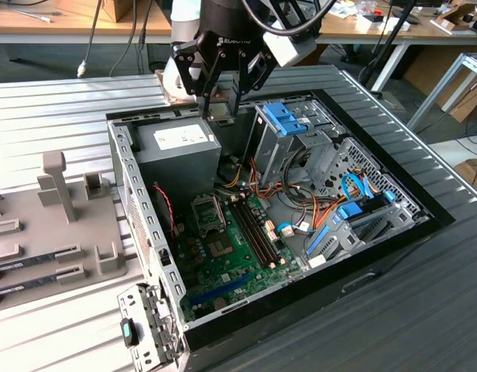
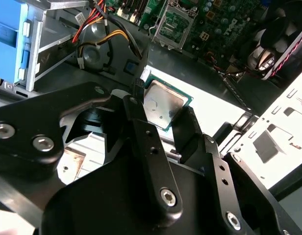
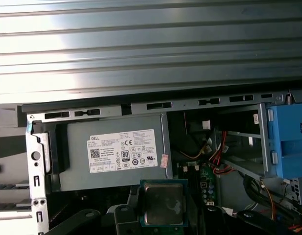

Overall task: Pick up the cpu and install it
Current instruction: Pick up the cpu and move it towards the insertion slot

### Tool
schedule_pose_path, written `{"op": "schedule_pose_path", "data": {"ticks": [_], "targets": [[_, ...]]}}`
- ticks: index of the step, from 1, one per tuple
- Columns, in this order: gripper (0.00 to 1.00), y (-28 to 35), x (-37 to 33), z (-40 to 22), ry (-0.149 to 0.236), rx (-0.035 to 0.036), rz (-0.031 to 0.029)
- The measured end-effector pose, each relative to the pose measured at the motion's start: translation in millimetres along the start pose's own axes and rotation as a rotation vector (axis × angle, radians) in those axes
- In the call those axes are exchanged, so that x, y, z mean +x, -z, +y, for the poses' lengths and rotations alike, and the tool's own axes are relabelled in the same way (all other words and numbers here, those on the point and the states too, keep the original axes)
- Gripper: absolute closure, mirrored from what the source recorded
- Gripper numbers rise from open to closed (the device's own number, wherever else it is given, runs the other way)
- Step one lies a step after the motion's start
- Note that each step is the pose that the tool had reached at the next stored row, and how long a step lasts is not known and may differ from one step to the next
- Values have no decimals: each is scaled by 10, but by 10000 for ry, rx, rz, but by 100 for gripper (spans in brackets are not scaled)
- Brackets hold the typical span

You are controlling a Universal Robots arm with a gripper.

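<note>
My gripper hangs over the back of the open computer case, above the grey power-supply box. It is shut on the cpu, a small silvery square with a thin green edge, clamped by its sides between the two black fingers. The first wrist view shows the cpu flat, top side up, in front of the power-supply box. The open cpu socket sits on the green motherboard, lower in the case; it also appears in the second wrist view as the metal-framed socket.
A blue drive cage stands at the exterior view's right of the gripper. Orange and red cables and empty black memory slots lie beside the socket. A grey fixture tray sits at the exterior view's left on the ribbed table.
</note>
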State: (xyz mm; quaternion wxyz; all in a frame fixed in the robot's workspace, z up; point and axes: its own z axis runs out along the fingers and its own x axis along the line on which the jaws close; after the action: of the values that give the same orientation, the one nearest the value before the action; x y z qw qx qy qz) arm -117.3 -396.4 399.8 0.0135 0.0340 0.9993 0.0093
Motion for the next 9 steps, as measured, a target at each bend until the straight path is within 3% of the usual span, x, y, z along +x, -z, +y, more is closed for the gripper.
{"op": "schedule_pose_path", "data": {"ticks": [9], "targets": [[53, -6, -1, -22, 0, -1, 0]]}}
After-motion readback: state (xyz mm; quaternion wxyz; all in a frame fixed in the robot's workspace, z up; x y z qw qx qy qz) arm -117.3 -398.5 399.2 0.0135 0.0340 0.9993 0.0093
